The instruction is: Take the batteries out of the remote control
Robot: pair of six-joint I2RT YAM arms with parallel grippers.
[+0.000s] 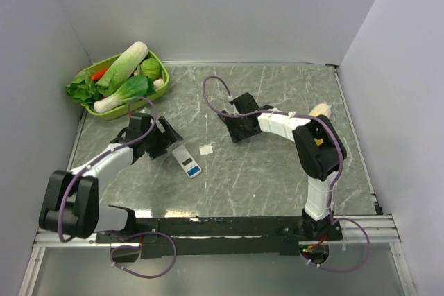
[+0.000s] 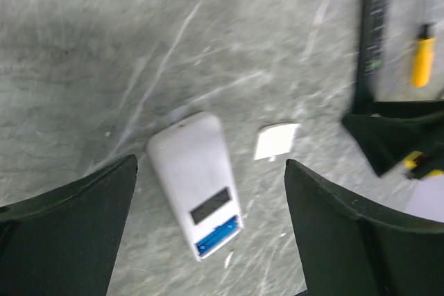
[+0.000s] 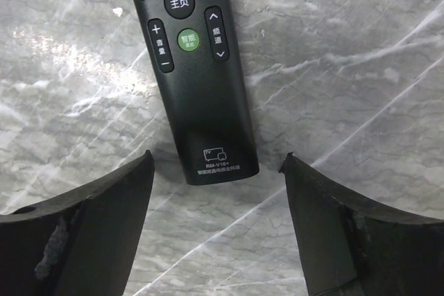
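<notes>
- Green tray (image 1: pixel 111 113), far left corner of the grey marbled tabletop (image 1: pixel 277 178).
- In the tray: long pale napa cabbage, bok choy (image 1: pixel 126 91), leafy greens (image 1: pixel 80 90), small red-orange piece (image 1: pixel 100 73).
- Cream object (image 1: pixel 321 109), near the right edge, partly hidden.

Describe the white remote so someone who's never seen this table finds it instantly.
From the green vegetable basket at the far-left corner of the table, come toward the arms to the left gripper. The white remote lies flat just right of it. A blue battery shows at its near end; the white cover plate beside it is far smaller, and the other remote is black.
</notes>
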